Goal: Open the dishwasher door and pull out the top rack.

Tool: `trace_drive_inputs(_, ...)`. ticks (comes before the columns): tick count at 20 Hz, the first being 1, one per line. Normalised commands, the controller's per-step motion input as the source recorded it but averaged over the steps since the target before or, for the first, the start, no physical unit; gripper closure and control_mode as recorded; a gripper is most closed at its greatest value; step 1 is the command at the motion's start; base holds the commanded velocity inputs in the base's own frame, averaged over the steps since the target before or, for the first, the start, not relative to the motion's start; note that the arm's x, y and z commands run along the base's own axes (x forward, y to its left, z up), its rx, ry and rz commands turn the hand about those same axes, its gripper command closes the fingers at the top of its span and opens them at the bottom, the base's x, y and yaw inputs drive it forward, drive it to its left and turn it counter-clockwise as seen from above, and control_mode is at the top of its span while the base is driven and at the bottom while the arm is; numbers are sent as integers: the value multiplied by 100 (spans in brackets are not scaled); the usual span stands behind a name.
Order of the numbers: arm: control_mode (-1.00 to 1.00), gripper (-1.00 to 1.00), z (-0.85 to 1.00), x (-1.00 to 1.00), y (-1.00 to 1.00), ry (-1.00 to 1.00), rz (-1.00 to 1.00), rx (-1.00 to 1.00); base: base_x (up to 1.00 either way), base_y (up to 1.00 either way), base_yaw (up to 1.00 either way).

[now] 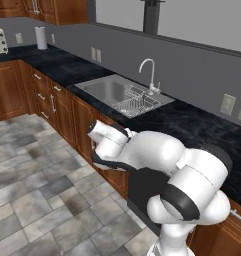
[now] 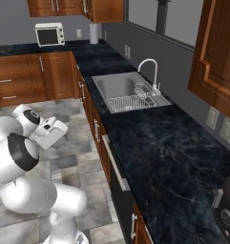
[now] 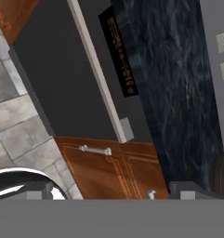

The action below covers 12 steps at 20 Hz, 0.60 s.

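The dishwasher door [image 3: 67, 88] is a flat dark panel, shut flush with the cabinets under the black counter. Its long silver bar handle [image 3: 97, 69] runs slantwise across the hand view, with a control strip [image 3: 120, 56] beside it. From the right base view the door [image 2: 119, 193] appears edge-on, its handle [image 2: 114, 163] standing out toward the floor. My gripper [image 3: 111, 191] is open, its fingertips [image 3: 39, 190] far apart with nothing between them, at a distance from the handle. The hand [image 2: 52, 131] hovers over the tiled floor, left of the door. The arm covers most of the door [image 1: 142, 192]. The top rack is hidden behind the shut door.
Brown wooden cabinet doors [image 3: 108, 169] with short handles flank the dishwasher. A steel sink [image 2: 119, 88] with a faucet [image 2: 150, 71] and a small wire dish rack [image 2: 128, 102] sits further along the counter. A dark appliance [image 2: 224, 209] stands on the counter at the near right. Open tiled floor [image 1: 37, 190] lies in front.
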Motion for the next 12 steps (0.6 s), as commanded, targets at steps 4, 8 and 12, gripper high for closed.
trace_drive_inputs(4, -100, -100, -30, 6, -39, 0, -2, -6, 0, 0, 0)
trace_drive_inputs(8, -100, -100, -29, 2, -37, 0, -1, -4, 0, 0, 0)
trace_drive_inputs(12, -100, -100, -30, 3, -38, 0, -1, -2, 0, 0, 0)
